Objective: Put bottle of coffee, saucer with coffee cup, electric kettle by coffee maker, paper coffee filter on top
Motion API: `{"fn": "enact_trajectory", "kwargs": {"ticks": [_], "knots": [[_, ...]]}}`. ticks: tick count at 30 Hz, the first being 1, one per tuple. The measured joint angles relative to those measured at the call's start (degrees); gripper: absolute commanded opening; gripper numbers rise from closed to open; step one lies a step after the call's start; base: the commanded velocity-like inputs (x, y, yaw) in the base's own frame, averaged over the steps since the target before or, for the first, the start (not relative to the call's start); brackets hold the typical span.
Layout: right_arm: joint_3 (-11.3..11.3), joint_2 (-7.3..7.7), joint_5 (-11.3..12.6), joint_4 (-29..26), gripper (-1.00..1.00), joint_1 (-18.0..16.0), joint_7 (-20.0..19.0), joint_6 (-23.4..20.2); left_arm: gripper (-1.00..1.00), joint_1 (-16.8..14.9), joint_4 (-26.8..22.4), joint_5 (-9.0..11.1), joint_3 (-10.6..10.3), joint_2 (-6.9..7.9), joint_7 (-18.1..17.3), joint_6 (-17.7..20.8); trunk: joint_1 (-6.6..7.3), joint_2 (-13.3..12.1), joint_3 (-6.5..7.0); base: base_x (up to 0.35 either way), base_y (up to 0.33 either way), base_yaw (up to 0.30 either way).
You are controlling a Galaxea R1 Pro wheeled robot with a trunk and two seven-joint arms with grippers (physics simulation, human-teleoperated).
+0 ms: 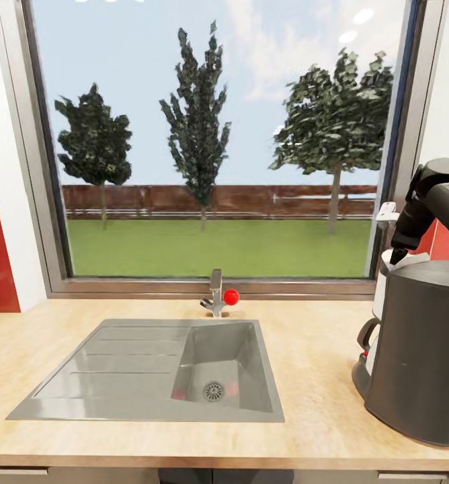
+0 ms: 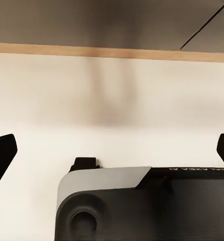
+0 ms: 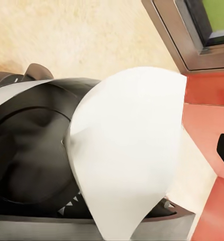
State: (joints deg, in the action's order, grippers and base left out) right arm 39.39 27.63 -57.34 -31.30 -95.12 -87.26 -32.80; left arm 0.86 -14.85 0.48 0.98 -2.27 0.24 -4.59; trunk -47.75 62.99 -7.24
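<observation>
Behind the sink a large window looks on trees, and the wooden countertop carries the coffee maker at my right. The step in hand, I judge, is the paper coffee filter: it lies on the dark top of the machine. My right gripper is wide open and does not hold it. My left gripper is wide open and carries nothing. Next I must draw my right gripper away.
</observation>
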Motion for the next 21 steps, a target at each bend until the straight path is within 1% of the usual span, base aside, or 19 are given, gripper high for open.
{"fn": "enact_trajectory", "kwargs": {"ticks": [14, 15, 17, 18, 21], "knots": [[-0.23, 0.05, 0.13, -0.43, 1.0, 0.0, 0.0, -0.43, 1.0, 0.0, 0.0, 0.01, 0.02, 0.0, 0.0, 0.0, 3.08, -5.62, 2.52, 0.0, 0.0, 0.0], [-1.48, 0.12, 0.16, -0.47, 1.0, 0.0, 0.0, -0.53, 1.0, 0.0, 0.0, 0.0, 0.01, 0.0, 0.0, 0.0, 3.3, -6.02, 2.7, 0.0, 0.0, 0.0], [-3.27, 0.12, 0.17, -0.48, 1.0, 0.0, 0.0, -0.57, 1.0, 0.0, 0.0, 0.0, 0.0, 0.0, 0.0, 0.0, 3.74, -6.82, 3.06, 0.0, 0.0, 0.0], [-5.52, 0.13, 0.17, -0.5, 1.0, 0.0, 0.0, -0.58, 1.0, 0.0, 0.0, 0.0, -0.01, 0.0, 0.0, 0.0, 3.96, -7.22, 3.24, 0.0, 0.0, 0.0], [-9.46, 0.15, 0.21, -0.51, 1.0, -0.05, 0.0, -0.56, 1.0, 0.0, 0.0, 0.0, 0.0, 0.0, 0.0, 0.0, 4.62, -8.43, 3.78, 0.0, 0.0, 0.0]]}}
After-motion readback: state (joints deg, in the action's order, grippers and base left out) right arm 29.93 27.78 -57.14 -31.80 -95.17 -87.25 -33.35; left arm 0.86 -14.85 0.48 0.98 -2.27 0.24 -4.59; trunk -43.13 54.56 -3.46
